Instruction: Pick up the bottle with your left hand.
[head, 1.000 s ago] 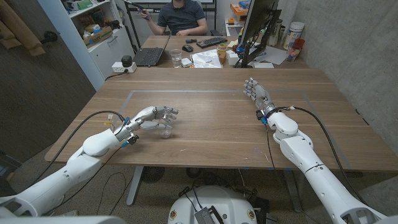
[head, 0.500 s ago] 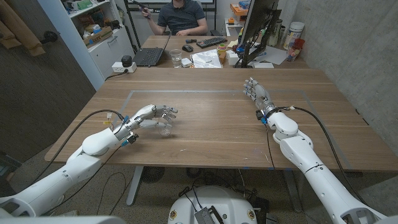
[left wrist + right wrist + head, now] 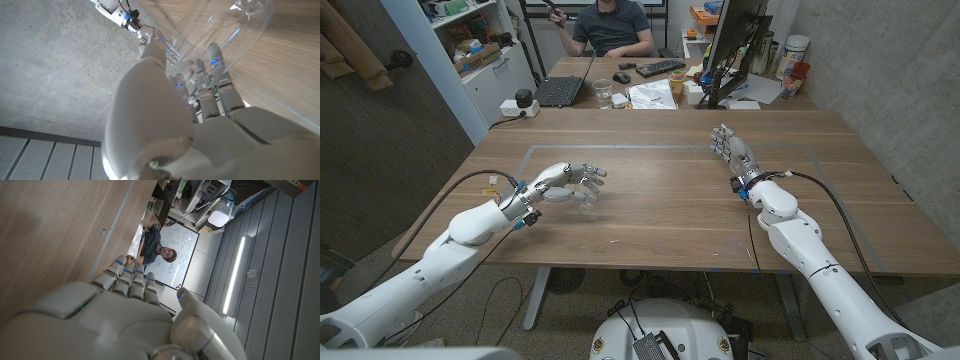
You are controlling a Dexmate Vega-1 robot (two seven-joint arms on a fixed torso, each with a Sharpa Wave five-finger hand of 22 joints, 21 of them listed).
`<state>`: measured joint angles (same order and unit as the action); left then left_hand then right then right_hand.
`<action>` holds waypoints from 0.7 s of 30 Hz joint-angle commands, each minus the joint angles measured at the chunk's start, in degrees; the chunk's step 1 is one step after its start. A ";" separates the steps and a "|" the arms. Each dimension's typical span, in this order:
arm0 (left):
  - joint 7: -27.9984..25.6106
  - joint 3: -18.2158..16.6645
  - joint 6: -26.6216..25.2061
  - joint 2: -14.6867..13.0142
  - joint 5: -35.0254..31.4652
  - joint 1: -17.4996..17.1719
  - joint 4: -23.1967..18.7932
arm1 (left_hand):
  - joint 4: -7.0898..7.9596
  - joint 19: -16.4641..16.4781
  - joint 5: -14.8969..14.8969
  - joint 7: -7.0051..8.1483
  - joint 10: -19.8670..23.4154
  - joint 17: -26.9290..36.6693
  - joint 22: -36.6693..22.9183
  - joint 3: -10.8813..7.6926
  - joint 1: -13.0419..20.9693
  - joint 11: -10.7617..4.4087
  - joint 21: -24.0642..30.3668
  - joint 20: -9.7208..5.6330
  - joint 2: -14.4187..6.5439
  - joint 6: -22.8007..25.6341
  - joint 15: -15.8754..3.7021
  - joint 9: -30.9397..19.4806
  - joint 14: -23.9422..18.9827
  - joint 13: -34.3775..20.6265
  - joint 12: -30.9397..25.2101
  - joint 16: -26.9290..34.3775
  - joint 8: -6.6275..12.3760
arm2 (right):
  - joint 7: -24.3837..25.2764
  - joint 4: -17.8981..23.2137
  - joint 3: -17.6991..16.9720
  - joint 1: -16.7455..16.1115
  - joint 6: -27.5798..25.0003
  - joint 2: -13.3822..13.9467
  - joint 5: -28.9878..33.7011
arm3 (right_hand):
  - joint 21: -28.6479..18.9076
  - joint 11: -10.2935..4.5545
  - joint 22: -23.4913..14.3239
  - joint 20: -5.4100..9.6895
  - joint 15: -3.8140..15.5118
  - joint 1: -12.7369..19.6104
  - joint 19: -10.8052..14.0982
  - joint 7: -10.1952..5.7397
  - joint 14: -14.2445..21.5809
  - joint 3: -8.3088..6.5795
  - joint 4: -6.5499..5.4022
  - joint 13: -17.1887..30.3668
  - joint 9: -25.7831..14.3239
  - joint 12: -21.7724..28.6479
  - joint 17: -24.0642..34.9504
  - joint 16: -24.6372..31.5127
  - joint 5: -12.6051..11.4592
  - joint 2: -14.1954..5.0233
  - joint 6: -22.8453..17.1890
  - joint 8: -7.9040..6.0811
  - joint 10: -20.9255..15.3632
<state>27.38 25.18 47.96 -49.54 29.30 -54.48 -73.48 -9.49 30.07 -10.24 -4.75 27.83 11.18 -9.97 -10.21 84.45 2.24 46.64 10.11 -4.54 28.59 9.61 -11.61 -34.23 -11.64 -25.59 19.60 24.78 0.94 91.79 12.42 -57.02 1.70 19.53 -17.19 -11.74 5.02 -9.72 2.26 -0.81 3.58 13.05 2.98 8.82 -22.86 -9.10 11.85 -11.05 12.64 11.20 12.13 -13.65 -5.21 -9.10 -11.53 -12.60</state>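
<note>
A small clear plastic bottle (image 3: pixel 586 204) hangs just above the wooden table (image 3: pixel 660 200), left of its middle. My left hand (image 3: pixel 566 182) grips it from above and from the side, fingers curled around it. In the left wrist view the bottle's clear body (image 3: pixel 215 25) lies against the fingers (image 3: pixel 212 75) of that hand (image 3: pixel 165 115). My right hand (image 3: pixel 733 154) stands at the right side of the table with its fingers stretched out toward the far edge and nothing in it; the right wrist view shows its palm (image 3: pixel 125 315).
A taped rectangle outline (image 3: pixel 670 148) marks the tabletop. Beyond the far edge stand a laptop (image 3: pixel 560 90), a glass (image 3: pixel 603 93), papers (image 3: pixel 652 96), a keyboard (image 3: pixel 660 68) and a monitor (image 3: pixel 730 40). A person (image 3: pixel 610 22) sits behind them.
My left hand has risen a little with the bottle in its grip, and the bottle now hangs clear of the wood. The right arm has stayed still.
</note>
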 commanded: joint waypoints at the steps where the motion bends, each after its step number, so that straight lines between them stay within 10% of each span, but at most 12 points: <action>1: -0.57 -1.54 -1.12 -1.88 0.43 -1.00 -4.16 | 1.30 13.23 -0.08 1.05 6.85 0.22 -0.29 -5.95 -1.87 -4.72 0.51 -15.66 -2.62 1.21 -22.26 -0.24 -12.84 -0.20 0.07 -0.20 -0.10 | -0.09 -0.35 0.11 0.16 -0.08 0.06 0.38 | 0.14 0.37 -0.25 0.19 0.06 -0.54 0.49 0.24 0.65 -0.27 0.17 0.24 -0.25 0.08 -0.03 0.02 -0.39 -2.90 -0.30 -0.08 -0.75; 21: -0.99 -3.92 -1.78 -4.05 1.77 -2.78 -9.17 | 1.30 13.34 -0.04 1.02 7.35 0.28 -0.26 -6.47 -2.14 -4.85 0.91 -15.89 -2.97 1.64 -22.24 -0.21 -13.45 -0.22 0.42 -0.36 -0.47 | -0.88 -1.57 0.23 0.91 0.22 -0.15 0.39 | 0.18 0.57 -0.26 0.33 -0.12 -0.60 0.50 0.41 0.76 -0.29 0.18 0.26 -0.25 0.11 -0.04 -0.11 -0.39 -2.80 -0.39 -0.12 -1.13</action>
<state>26.53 22.82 46.62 -51.99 30.29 -56.15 -79.15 -9.49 30.06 -9.97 -4.91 27.94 11.34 -10.02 -10.21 84.45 2.14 47.16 10.10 -4.54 28.87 9.59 -11.60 -34.22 -11.65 -25.37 19.44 24.55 0.30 90.79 12.46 -56.48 1.72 19.46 -17.09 -11.74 5.62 -9.72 2.26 -1.02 3.58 13.05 2.97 9.02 -22.86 -9.10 11.85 -11.05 12.64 11.20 12.13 -13.65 -5.21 -9.11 -11.53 -13.23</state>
